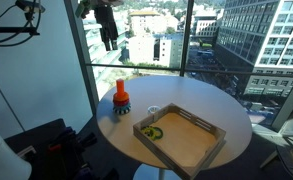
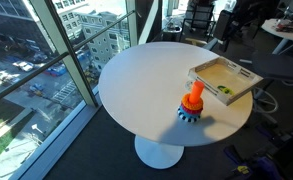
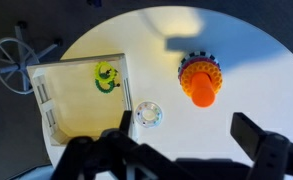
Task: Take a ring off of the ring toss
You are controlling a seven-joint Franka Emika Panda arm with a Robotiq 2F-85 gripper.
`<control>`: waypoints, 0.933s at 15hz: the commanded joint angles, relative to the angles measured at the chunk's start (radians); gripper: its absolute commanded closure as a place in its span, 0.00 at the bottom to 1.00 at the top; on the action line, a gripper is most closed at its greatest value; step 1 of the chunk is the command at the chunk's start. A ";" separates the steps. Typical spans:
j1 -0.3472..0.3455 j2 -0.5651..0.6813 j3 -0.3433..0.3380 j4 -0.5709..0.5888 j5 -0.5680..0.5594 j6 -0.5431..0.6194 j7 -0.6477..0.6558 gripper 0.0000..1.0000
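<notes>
The ring toss (image 3: 189, 62) stands upright on the round white table (image 3: 236, 50), with an orange-red peg on a dark blue bottom. The orange ring (image 3: 195, 73) sits around the peg, above the blue bottom. The toy also shows in both exterior views (image 1: 121, 107) (image 2: 190, 114), with the ring (image 1: 121, 99) (image 2: 193, 102) on it. My gripper (image 3: 186, 135) is open and empty, high above the table and apart from the toy. It hangs near the window top in an exterior view (image 1: 108, 40).
A shallow wooden tray (image 3: 46, 110) (image 1: 201, 150) (image 2: 236, 68) lies beside the toy, with a yellow-green ring (image 3: 106, 77) (image 1: 154, 130) inside. A small white ring (image 3: 147, 115) (image 1: 153, 111) lies on the table between tray and toy. Glass windows border the table.
</notes>
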 commanded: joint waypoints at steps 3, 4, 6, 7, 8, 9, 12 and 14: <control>0.021 -0.033 -0.053 -0.109 0.107 0.149 -0.106 0.00; 0.022 -0.033 -0.060 -0.128 0.129 0.174 -0.128 0.00; 0.024 -0.027 -0.071 -0.162 0.172 0.219 -0.168 0.00; 0.026 -0.022 -0.074 -0.178 0.190 0.239 -0.182 0.00; 0.027 -0.016 -0.077 -0.194 0.208 0.260 -0.199 0.00; 0.028 -0.010 -0.077 -0.208 0.218 0.279 -0.205 0.00; 0.027 0.010 -0.073 -0.252 0.221 0.339 -0.201 0.00; 0.024 0.028 -0.069 -0.279 0.201 0.382 -0.181 0.00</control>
